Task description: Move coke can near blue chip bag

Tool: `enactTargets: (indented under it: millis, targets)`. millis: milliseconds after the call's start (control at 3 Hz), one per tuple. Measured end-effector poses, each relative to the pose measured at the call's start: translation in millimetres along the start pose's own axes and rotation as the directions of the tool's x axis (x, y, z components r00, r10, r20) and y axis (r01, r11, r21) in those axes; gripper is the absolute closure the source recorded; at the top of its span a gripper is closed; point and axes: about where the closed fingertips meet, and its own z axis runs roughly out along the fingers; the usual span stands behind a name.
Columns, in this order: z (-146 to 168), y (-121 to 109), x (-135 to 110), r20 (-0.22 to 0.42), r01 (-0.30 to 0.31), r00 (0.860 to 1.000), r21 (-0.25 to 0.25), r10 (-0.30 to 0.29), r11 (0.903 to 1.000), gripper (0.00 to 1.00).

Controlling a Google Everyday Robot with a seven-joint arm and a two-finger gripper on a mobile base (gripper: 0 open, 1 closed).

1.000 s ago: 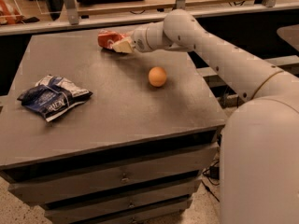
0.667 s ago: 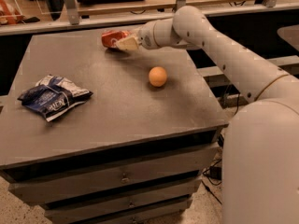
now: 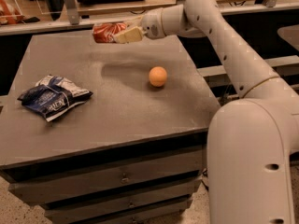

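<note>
The coke can (image 3: 106, 32), red with white markings, hangs sideways in my gripper (image 3: 122, 33) above the far middle of the grey table (image 3: 112, 111). The gripper's pale fingers (image 3: 131, 34) are shut on the can's right end, and the can is lifted clear of the table, with its shadow below it. The blue chip bag (image 3: 53, 97), dark blue and white and wrinkled, lies flat at the table's left side, well to the left and nearer the front than the can.
An orange ball (image 3: 158, 76) sits on the table right of centre, below and to the right of the gripper. My white arm (image 3: 224, 50) reaches in from the right. Drawers (image 3: 117, 176) front the table. Shelving runs along the back.
The gripper has lifted the coke can off the far part of the table and raised it, with the can held sideways. The ball and the chip bag have not moved.
</note>
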Motion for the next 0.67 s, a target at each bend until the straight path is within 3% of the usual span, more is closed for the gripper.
enactTargets:
  millis: [333, 667]
  targets:
    - [-3.8, 11.7, -15.5, 0.044, 0.053, 0.998, -0.122, -0.047, 0.9911, 1.0]
    - [-13.1, 26.7, -20.2, 0.04, 0.075, 0.997, -0.192, -0.069, 0.9785, 1.0]
